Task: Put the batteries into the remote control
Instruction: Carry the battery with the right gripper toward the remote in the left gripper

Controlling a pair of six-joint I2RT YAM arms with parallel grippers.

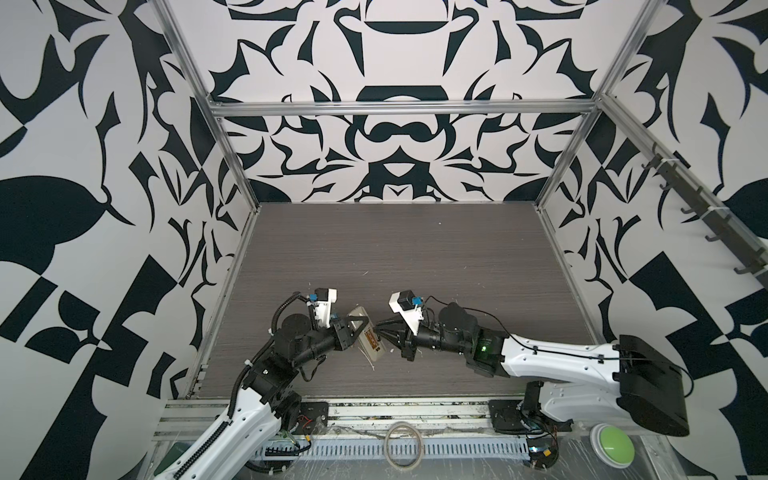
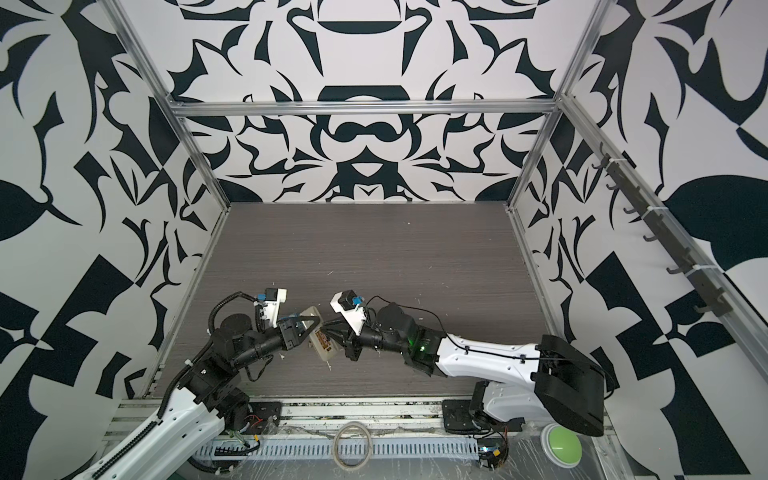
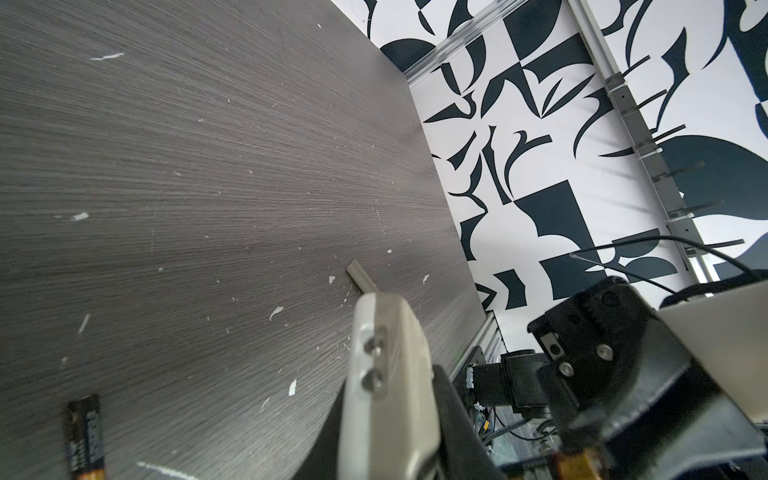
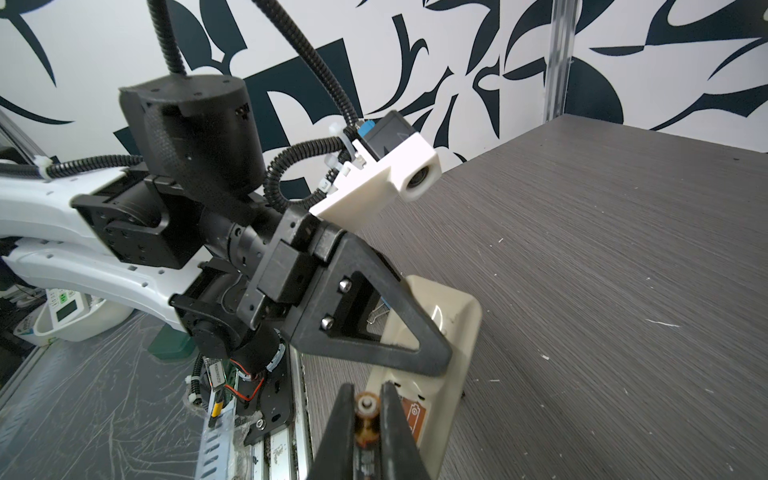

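Pinched by the right gripper [image 4: 367,390], one battery [image 4: 367,422] sits just at the open bay [image 4: 415,409] of the remote control [image 4: 453,316], which the left gripper [image 1: 360,328] clamps tilted, while the second battery [image 3: 83,436] lies loose on the table [image 3: 208,166]: apparently neither is seated yet.
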